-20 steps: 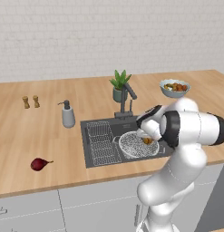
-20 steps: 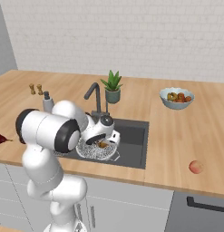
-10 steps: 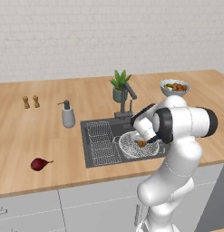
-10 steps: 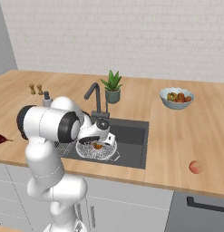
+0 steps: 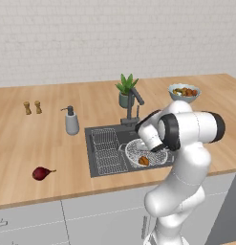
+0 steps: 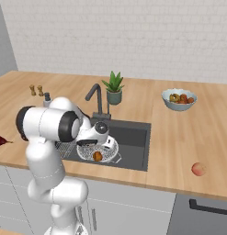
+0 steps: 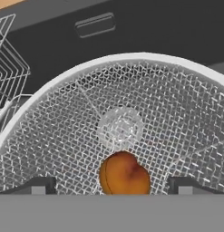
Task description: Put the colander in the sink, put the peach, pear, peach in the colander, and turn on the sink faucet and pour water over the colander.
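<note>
Below the gripper (image 7: 112, 186), whose fingers stood spread wide and empty, an orange peach (image 7: 124, 174) lay inside the pale mesh colander (image 7: 63, 136), which sat in the dark sink (image 5: 120, 138). On the counter (image 5: 24, 143) lay a maroon pear (image 5: 41, 172).

Potted plant (image 5: 125, 89), soap dispenser (image 5: 71, 122), shakers (image 5: 32, 107)

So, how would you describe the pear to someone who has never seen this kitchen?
Start at the sink in the wooden counter and look along its front edge, away from the fruit bowl. The pear lies there alone, small, dark red, with a thin stem, unlike the round orange peaches.
</note>
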